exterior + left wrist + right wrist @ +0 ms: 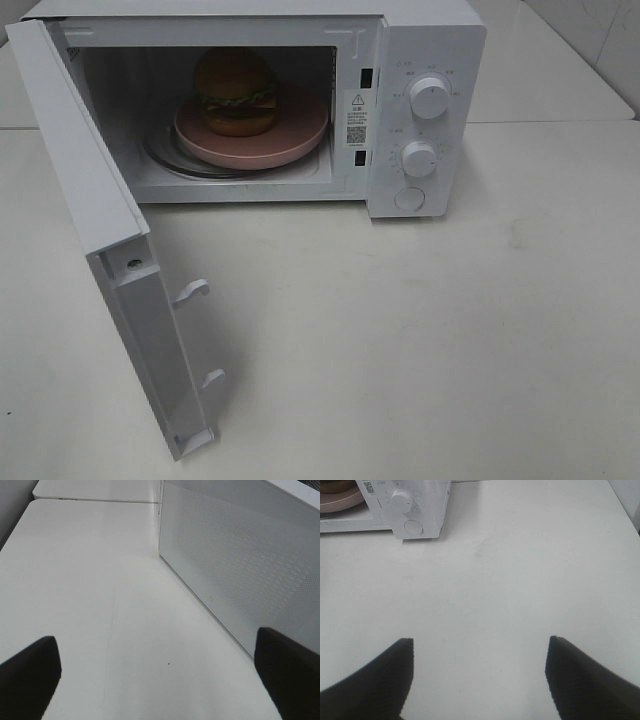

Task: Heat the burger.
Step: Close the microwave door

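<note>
Presently the burger (pixel 236 92) is found inside the microwave (pixel 430 40), seated on a pink plate (pixel 300 140) over the glass turntable (pixel 160 155), at 12 o'clock in the high view. The door (pixel 80 200) is swung wide, its long edge running from 11 toward 7 o'clock. Neither arm is seen there. The left gripper (pixel 156 642) is spread wide and empty, just beside a perforated panel (pixel 225 555) taken to be the door's outer face. The right gripper (pixel 480 641) is likewise parted and empty, well apart from the control knob (pixel 401 500). The left arm is judged nearer for closing.
</note>
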`<move>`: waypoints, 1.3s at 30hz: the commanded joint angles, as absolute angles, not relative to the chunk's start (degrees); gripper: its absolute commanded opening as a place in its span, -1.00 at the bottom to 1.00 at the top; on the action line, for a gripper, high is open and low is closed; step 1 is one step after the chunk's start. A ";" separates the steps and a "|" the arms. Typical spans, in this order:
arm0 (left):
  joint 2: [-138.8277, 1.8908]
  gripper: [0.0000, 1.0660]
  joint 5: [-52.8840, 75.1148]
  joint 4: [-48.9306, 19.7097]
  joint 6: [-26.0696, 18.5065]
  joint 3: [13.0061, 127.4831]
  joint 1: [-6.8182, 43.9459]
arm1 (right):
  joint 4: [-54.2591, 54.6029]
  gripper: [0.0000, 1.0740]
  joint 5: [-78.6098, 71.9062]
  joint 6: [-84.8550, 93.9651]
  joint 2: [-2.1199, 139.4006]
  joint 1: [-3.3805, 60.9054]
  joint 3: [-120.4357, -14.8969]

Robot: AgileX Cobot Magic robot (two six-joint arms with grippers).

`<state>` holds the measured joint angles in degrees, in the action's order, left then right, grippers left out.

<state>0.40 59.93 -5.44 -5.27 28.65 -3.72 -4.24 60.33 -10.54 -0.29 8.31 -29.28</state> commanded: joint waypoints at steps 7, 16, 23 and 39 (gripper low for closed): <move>1.55 0.83 59.47 -5.79 -5.27 28.48 -3.44 | -4.30 0.35 59.59 -10.49 -1.78 8.08 -29.22; 1.55 0.83 59.47 -5.79 -5.27 28.48 -3.44 | -4.30 0.35 59.59 -10.49 -1.78 8.08 -29.22; 1.55 0.83 59.47 -5.79 -5.27 28.48 -3.44 | -4.30 0.35 59.59 -10.49 -1.78 8.08 -29.22; 1.55 0.83 59.47 -5.79 -5.27 28.48 -3.44 | -4.24 0.35 59.59 -10.49 -1.78 8.08 -29.22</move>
